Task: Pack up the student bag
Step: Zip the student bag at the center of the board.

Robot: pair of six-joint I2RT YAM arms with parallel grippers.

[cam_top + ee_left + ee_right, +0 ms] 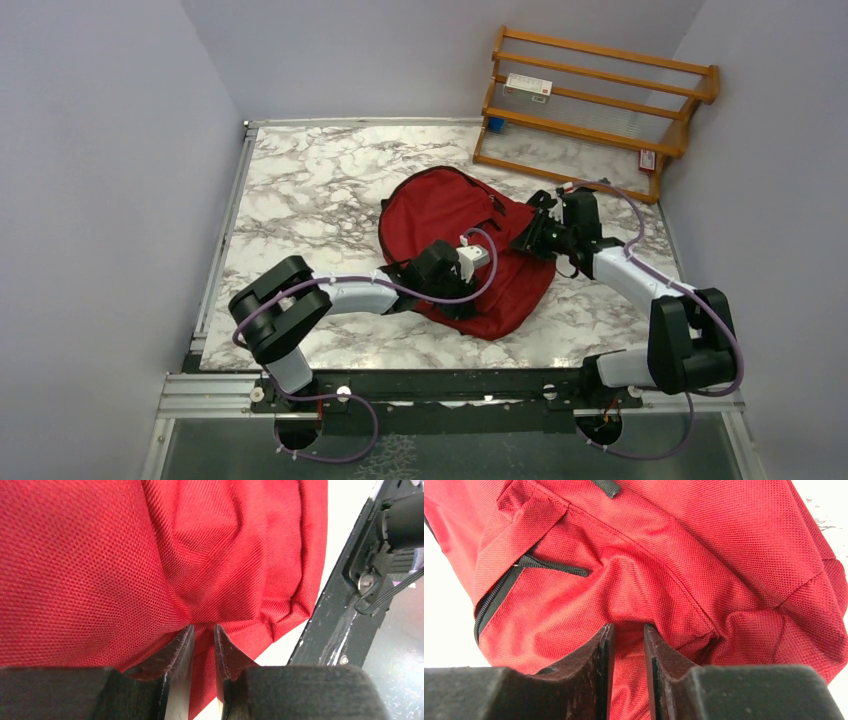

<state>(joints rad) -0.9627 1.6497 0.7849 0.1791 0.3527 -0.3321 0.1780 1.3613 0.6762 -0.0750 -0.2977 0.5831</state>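
End effector L (204,630) & R (629,627) nearly closed, over student bag (430,215) fabric; long axis diag far-left/near-right.

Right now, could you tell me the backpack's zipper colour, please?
The backpack's zipper is black; right wrist view shows it best.

Student bag (440,215) matt woven cloth, table (300,180) smooth marble-look, rack (585,131) varn. wood

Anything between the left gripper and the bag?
Nothing. In the left wrist view the left gripper is already over the student bag, with nothing between its fingers.
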